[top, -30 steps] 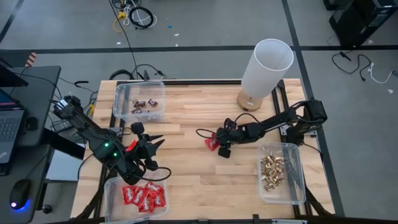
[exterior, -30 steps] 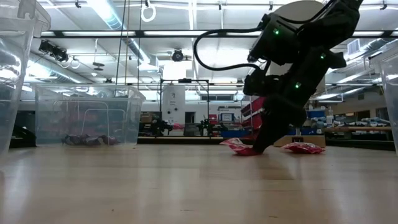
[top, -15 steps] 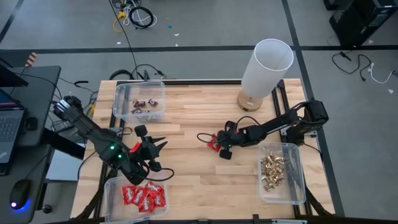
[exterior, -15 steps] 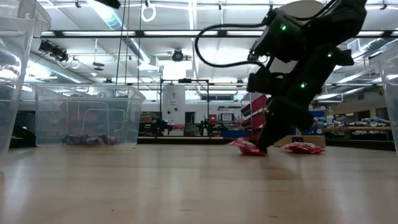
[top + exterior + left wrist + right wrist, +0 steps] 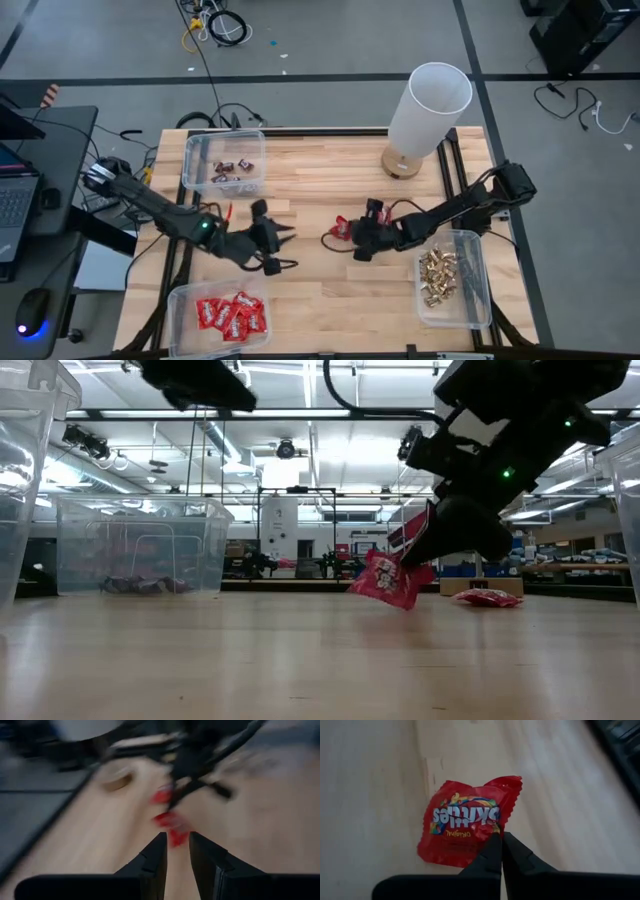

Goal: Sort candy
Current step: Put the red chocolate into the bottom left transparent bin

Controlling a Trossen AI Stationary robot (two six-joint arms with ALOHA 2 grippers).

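A shiny red candy packet (image 5: 465,827) hangs at the table's middle with my right gripper (image 5: 501,845) shut on it; the low view shows the packet (image 5: 385,580) tilted under the dark gripper. Another red packet (image 5: 488,598) lies flat on the table behind it. My left gripper (image 5: 283,238) hovers a little to the left of them, pointing right, open with nothing between its fingers (image 5: 159,854). The left wrist view is blurred. My right gripper pinches the red packet by one side edge (image 5: 496,831), near a corner, between its two fingertips. The fingers slant down from the table's right side. The packet hangs tilted below them (image 5: 392,588), apparently clear of the wood.
A clear bin of dark mini bars (image 5: 225,165) stands at the far left, a bin of red packets (image 5: 228,315) at the near left and a bin of gold pieces (image 5: 442,275) at the near right. A tall white cylinder (image 5: 428,105) stands at the far right.
My right gripper has shut on the red packet and raised it: the packet lay flat on the table and now hangs tilted. My left gripper has swung from above the red-packet bin toward the table's middle, sinking and turning toward the right gripper.
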